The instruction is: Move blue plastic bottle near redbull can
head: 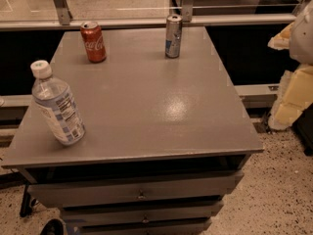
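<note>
The blue plastic bottle (57, 104) is clear with a white cap and a pale blue-white label. It stands upright, leaning slightly in view, near the front left edge of the grey table (146, 102). The redbull can (173, 35), slim and silver with blue patches, stands upright at the table's far edge, right of centre. My gripper (292, 89) shows as pale white and yellowish parts at the right edge of the view, off the table's right side, far from both the bottle and the can. It holds nothing that I can see.
A red Coca-Cola can (93, 42) stands at the far left of the table. The table has drawers (142, 195) below its front edge. A metal rail (146, 22) and glass run behind it. Speckled floor (279, 190) lies to the right.
</note>
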Robot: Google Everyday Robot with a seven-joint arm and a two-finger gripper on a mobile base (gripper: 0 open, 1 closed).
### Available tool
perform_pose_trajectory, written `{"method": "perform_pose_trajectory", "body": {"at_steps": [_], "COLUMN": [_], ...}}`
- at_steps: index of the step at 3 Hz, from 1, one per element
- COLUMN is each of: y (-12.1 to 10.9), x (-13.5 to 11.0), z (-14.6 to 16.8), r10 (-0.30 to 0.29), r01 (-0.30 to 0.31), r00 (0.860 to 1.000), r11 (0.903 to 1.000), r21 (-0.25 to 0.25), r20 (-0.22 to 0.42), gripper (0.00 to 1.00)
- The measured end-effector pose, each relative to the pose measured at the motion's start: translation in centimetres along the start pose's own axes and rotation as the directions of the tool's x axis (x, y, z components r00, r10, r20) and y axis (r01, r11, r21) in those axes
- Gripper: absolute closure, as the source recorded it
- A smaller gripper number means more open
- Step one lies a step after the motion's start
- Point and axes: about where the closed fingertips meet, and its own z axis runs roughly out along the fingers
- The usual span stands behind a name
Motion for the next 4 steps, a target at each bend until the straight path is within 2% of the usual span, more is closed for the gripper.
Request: {"method": "perform_pose_trajectory", "body": {"at_steps": [1, 2, 3, 4], "y": [0.0, 0.9, 2.3, 4.1], "x": [0.0, -1.4, -4.6, -8.9], "z": [0.0, 1.0, 3.7, 6.0], "r10": [0.0, 0.032, 0.135, 0.215], "r01": [0.0, -0.029, -0.116, -0.167], "r00": [1.0, 0.996, 0.959, 0.883], "r11": [1.0, 0.9991, 0.9891, 0.9747], "r21": [0.0, -0.029, -0.091, -0.149], "r20": [0.0, 0.081, 0.25, 0.417], "gripper": [0.0, 0.0, 0.0, 0.0]}}
